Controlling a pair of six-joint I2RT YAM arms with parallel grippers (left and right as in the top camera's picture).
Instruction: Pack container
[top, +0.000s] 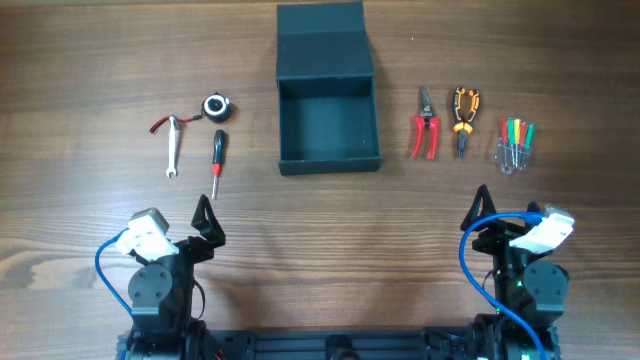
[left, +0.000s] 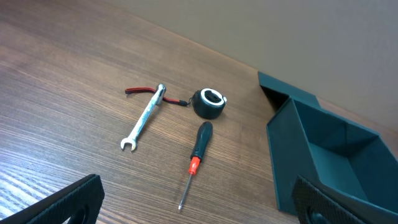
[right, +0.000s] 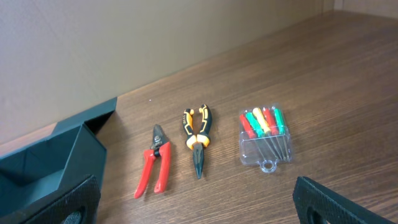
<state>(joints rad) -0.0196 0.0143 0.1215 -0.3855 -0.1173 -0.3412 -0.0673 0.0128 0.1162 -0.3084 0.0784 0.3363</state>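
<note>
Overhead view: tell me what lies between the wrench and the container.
The screwdriver and the tape measure lie between wrench and container, clearest in the overhead view.

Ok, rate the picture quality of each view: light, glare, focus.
Overhead: even soft light, the container casts only faint shadow, everything sharp. Left wrist: wrench sharp with a slight glint; left fingers at the bottom edge dark, little detail. Right wrist: clear screwdriver case shows mild sheen; right fingers likewise dark.
</note>
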